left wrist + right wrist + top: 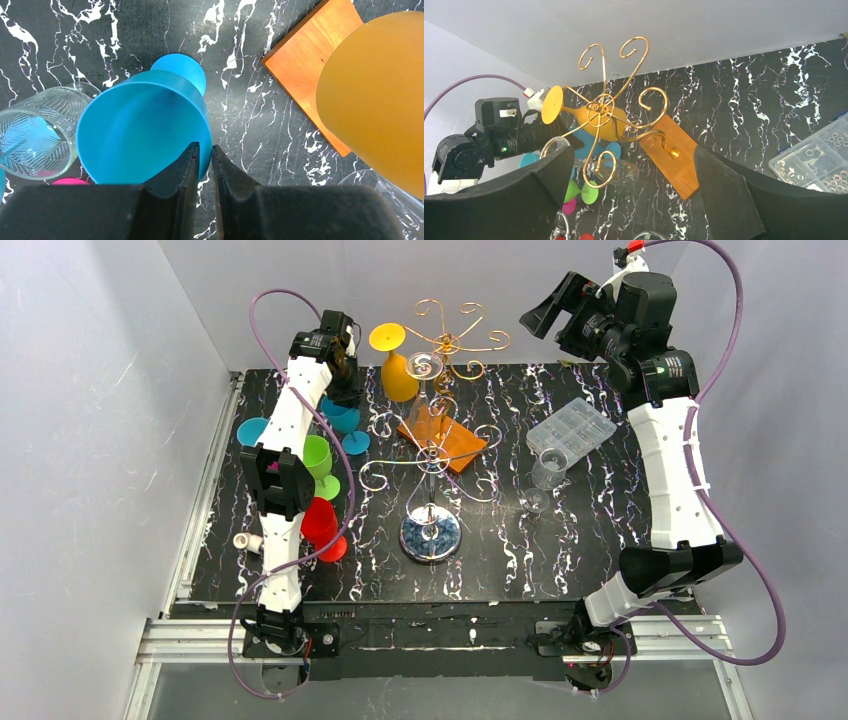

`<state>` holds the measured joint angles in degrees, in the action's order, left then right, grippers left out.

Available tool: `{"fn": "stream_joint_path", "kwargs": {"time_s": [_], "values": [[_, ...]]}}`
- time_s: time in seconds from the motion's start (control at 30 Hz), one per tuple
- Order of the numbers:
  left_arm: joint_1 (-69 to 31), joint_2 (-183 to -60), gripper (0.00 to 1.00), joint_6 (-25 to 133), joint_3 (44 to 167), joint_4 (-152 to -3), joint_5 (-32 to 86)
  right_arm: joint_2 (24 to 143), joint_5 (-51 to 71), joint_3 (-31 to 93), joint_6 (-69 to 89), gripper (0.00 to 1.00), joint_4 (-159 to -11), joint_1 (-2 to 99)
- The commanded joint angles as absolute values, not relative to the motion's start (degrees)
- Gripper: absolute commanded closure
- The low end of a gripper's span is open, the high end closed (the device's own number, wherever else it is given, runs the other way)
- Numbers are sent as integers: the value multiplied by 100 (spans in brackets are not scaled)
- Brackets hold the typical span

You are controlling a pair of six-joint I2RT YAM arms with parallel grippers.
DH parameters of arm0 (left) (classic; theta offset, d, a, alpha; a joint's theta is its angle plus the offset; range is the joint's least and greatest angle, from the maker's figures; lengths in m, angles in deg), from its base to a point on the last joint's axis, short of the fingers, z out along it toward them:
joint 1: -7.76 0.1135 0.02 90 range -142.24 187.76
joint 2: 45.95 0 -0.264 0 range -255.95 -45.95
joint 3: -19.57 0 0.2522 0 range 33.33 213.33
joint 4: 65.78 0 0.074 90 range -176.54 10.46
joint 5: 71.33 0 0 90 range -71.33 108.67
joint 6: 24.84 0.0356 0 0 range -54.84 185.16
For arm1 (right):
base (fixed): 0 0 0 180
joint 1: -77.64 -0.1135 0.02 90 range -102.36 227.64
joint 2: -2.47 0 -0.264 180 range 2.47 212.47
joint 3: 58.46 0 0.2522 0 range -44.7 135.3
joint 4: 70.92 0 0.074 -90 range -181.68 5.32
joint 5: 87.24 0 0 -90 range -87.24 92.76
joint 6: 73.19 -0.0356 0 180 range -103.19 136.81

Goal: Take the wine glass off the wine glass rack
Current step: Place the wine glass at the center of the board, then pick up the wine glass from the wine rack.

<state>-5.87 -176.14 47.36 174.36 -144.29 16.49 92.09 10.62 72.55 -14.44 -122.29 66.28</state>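
Table (570,550): black w/ white veins, left strip partly hidden by the left arm (285,440). That arm runs from the near edge to the far-left corner, elbow bent, covering parts of the red glass (320,525) & green glass (318,458). The right arm (670,470) rises steeply on the right side, wrist folded back toward the centre, high off the table.

An empty silver rack stands mid-table on its round shiny base, a gold one behind it at the orange board. Their thin wires are hard to trace vs. the wall & the orange board (455,440).

Yellow wine glass (399,372) hangs by its foot from a far-left upper scroll of the gold rack, bowl down; cut off at the right edge in the left wrist view. Clear wine glass (425,366) is on the gold rack just right of it, outline faint, can't tell which scroll.

Blue glass (142,132) stands upright on the table, far left.

Left gripper (205,150) is at the blue glass's rim, fingers nearly together w/ a thin slit btwn them; can't tell if they pinch the rim.

Right gripper (631,150) is spread wide, holding nothing, facing the gold rack's top.
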Motion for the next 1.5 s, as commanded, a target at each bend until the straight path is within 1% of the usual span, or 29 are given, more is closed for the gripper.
{"fn": "stream_joint_path", "kwargs": {"time_s": [0.0, 0.17, 0.4, 0.63, 0.8, 0.83, 0.87, 0.9, 0.97, 1.0, 1.03, 1.1, 1.2, 1.23, 1.37, 1.47], "values": [[-604, -17478, 84, 4767, 17452, -14482, 1653, 9124, 1051, 7236, -1358, 1, -12039, 6621], [-604, -17325, 80, 4734, 17606, -14481, 1761, 9124, 1058, 7253, -1362, 2, -12046, 6621], [-602, -17116, 71, 4680, 17786, -14445, 1867, 9116, 1058, 7290, -1361, 2, -12074, 6621], [-599, -16872, 66, 4598, 17880, -14407, 1862, 9114, 1050, 7360, -1354, 1, -12118, 6621], [-604, -16552, 62, 4527, 17887, -14343, 1417, 9132, 1050, 7455, -1335, 2, -12176, 6621], [-604, -16451, 59, 4495, 17855, -14295, 1287, 9127, 1050, 7457, -1341, 2, -12188, 6621], [-601, -16227, 55, 4457, 17744, -14183, 1126, 9124, 1050, 7457, -1326, 2, -12202, 6621], [-598, -16013, 48, 4414, 17631, -14059, 1029, 9119, 1037, 7465, -1313, 2, -12217, 6621], [-604, -15657, 29, 4357, 17544, -13877, 1041, 9107, 1032, 7504, -1299, 0, -12245, 6621], [-603, -15519, 18, 4326, 17569, -13826, 1134, 9098, 1040, 7518, -1291, 0, -12259, 6621], [-604, -15398, 3, 4287, 17588, -13751, 1382, 9089, 1049, 7505, -1289, 0, -12265, 6621], [-676, -15312, 2, 4330, 17656, -13660, 1544, 9080, 1066, 7492, -1292, 0, -12262, 6621], [-1057, -15385, 2, 4590, 17730, -13337, 1412, 9068, 1069, 7457, -1284, 0, -12261, 6604], [-1287, -15647, 2, 4737, 17927, -13243, 1163, 9045, 1051, 7461, -1258, 0, -12289, 6586], [-1454, -15712, 2, 4833, 17734, -12777, 1077, 9051, 1041, 7511, -1231, 0, -12328, 6586], [-1544, -15870, 2, 4874, 17847, -12581, 1017, 9058, 1032, 7552, -1216, 0, -12369, 6586]]}}
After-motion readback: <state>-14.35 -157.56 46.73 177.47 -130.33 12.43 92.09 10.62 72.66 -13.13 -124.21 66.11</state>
